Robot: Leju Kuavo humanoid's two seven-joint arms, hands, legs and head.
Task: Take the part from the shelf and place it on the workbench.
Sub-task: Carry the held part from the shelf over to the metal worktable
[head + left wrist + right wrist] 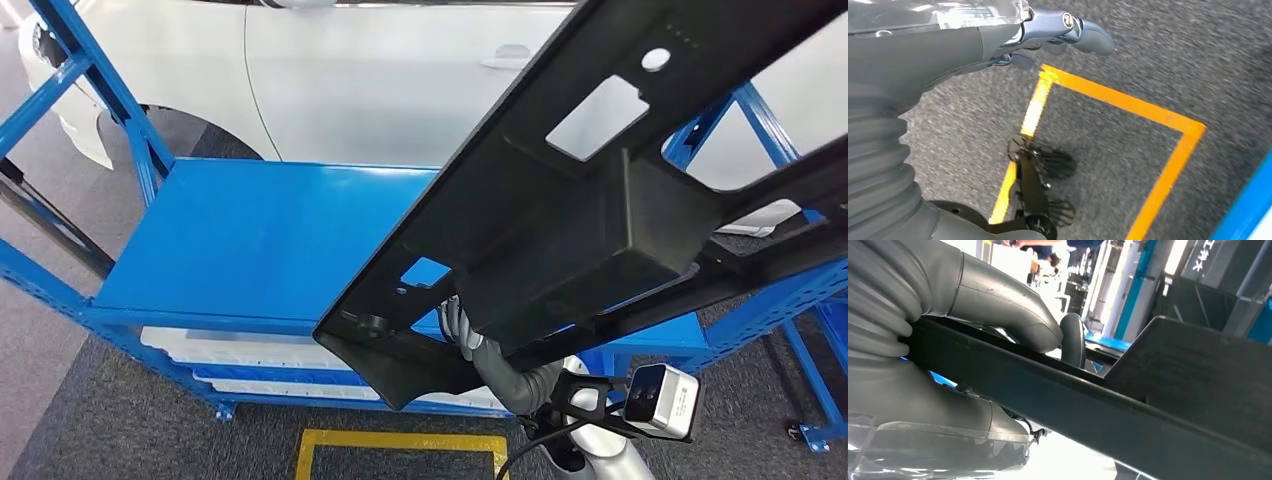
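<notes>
The right robot hand is gripping the black part, which is hanging in the air above the blue shelf. The left robot hand is carrying nothing, fingers extended. I judge the pickup done; placing on the tabletop is remaining.

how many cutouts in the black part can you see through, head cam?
At least 5 in the black part: a small round hole near its upper end, a large four-sided opening just below that, a smaller opening low down above the right hand, one at that hand's fingers, and a large one at the right between the part's beams. More may be hidden.
</notes>
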